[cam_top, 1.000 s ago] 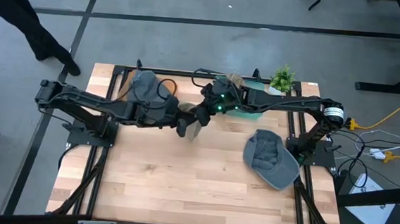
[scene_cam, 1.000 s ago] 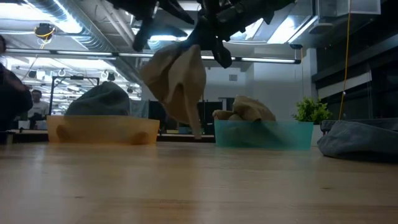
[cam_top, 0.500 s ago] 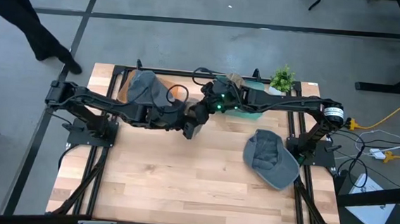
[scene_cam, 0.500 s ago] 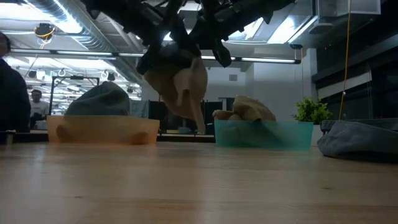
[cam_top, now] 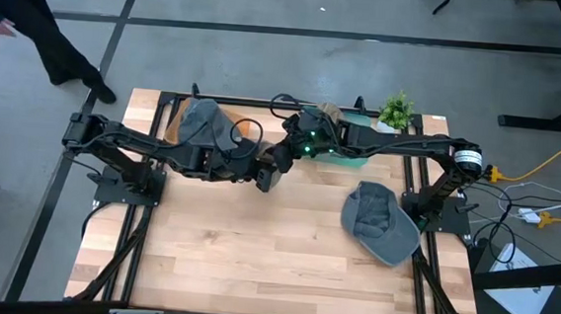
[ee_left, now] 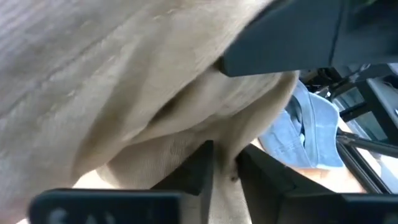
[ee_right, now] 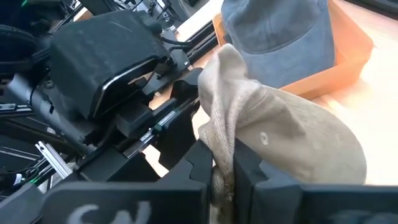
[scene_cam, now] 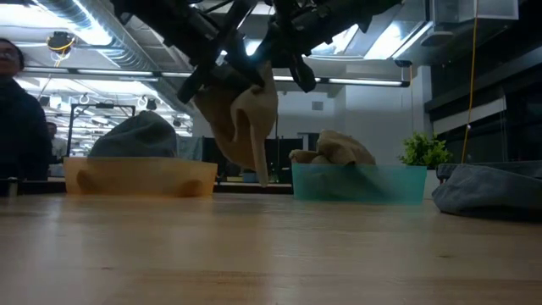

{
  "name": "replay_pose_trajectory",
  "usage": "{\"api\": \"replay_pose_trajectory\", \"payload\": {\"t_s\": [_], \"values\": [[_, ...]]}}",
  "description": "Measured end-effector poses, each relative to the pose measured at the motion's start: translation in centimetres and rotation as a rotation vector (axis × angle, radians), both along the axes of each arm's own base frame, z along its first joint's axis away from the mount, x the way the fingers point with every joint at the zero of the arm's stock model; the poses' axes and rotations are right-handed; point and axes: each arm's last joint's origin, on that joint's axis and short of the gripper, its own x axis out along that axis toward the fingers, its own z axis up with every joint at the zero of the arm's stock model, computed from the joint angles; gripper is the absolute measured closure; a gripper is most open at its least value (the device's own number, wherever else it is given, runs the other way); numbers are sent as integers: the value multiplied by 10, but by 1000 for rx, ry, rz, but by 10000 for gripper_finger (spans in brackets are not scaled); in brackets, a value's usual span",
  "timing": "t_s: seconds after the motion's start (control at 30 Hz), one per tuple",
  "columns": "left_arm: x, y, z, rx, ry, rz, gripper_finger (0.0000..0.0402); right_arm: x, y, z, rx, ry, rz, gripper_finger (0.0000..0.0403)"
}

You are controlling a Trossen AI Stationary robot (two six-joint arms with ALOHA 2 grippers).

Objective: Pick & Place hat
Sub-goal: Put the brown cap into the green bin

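You are looking down on a pale wooden table (cam_top: 254,254) with both dark arms meeting near its far middle. Between them hangs a soft tan fabric hat (scene_cam: 241,119), lifted clear of the table. Your right gripper (ee_right: 224,171) has its jaws closed tight on a fold of the hat's edge. Your left gripper (ee_left: 225,163) has its jaws nearly together, pinching another fold of the same hat. Behind the left arm, an orange rectangular plastic bin (scene_cam: 140,176) holds a grey-blue denim cap (scene_cam: 140,135). To the right, a teal plastic bin (scene_cam: 360,182) holds another tan hat (scene_cam: 334,148), with a small green potted plant (cam_top: 397,111) just beside it. A second grey-blue cap (cam_top: 380,221) lies flat on the table near the right arm's base.
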Motion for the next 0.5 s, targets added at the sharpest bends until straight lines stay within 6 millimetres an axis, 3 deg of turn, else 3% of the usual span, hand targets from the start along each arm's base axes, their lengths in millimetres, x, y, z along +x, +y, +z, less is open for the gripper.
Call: {"api": "replay_pose_trajectory", "payload": {"t_s": [0.17,0.37,0.5], "values": [[2,-3,1,1,-4,-99,392,0,0,-1,1,7,3,350],[-3,-17,9,-50,-14,-298,397,0,4,-1,-24,3,118,342],[-19,-25,21,-85,0,-386,398,0,7,0,-58,-26,280,340]]}}
